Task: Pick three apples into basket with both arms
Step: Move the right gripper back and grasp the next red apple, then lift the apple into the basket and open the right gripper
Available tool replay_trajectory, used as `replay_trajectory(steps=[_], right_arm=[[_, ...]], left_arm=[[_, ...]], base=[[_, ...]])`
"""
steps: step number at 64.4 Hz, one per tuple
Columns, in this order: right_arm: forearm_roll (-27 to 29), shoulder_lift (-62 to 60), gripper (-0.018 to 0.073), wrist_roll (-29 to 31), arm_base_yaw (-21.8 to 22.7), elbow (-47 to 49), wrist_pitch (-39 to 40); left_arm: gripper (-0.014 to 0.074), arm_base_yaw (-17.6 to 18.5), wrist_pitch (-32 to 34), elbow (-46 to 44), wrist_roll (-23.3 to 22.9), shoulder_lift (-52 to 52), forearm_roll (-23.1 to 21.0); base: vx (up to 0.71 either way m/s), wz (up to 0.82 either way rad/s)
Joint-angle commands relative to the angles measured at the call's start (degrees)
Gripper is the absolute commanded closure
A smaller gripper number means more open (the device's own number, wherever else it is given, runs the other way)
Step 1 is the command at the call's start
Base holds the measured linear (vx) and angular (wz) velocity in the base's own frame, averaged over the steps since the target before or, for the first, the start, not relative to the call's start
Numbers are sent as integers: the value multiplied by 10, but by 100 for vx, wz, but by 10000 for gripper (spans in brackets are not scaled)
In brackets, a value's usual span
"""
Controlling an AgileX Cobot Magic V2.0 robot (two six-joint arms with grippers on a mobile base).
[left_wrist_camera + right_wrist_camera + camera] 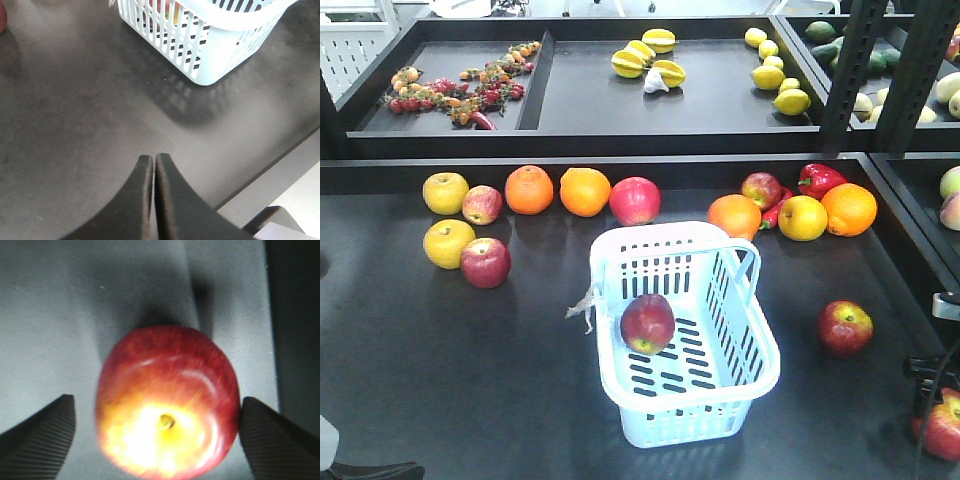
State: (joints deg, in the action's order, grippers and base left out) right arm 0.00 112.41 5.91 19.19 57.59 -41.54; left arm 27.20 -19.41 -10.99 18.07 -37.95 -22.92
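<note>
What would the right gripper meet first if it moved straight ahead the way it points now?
Most likely the red apple, lying directly ahead between the open fingers; depth is unclear.

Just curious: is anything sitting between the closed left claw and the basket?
No. In the left wrist view, only bare dark tabletop lies between the left claw and the basket.

Glossy black table (420, 380) fronts black display trays (590, 110) under bright glare.
</note>
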Motion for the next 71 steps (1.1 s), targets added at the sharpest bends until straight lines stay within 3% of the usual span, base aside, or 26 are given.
replay_trajectory(steps=[1, 11, 20, 36, 46, 58, 64, 71], right_arm=[[0, -15, 18, -2, 3, 12, 4], [0, -3, 121, -2, 3, 12, 4], [6, -14, 268, -1, 3, 12, 1], [40, -95, 488, 10, 3, 38, -35], [145, -170, 566, 90, 1, 80, -81], [352, -253, 566, 215, -2, 96, -134], [419, -277, 563, 260, -32, 96, -161], [432, -284, 563, 260, -103, 96, -175]], left_arm=[[604, 1, 35, -14, -4, 0, -10], [604, 1, 35, -14, -4, 0, -10], [604, 1, 35, -14, -4, 0, -10], [604, 1, 35, -14, -4, 0, -10], [604, 1, 35, -14, -4, 0, -10], [604, 1, 35, -14, -4, 0, -10], [604, 1, 35, -14, -4, 0, -10], [604, 1, 35, -14, -4, 0, -10]], base=[[0, 0], [0, 0], [0, 0], [0, 0], [0, 0], [0, 0], [0, 0], [0, 0]])
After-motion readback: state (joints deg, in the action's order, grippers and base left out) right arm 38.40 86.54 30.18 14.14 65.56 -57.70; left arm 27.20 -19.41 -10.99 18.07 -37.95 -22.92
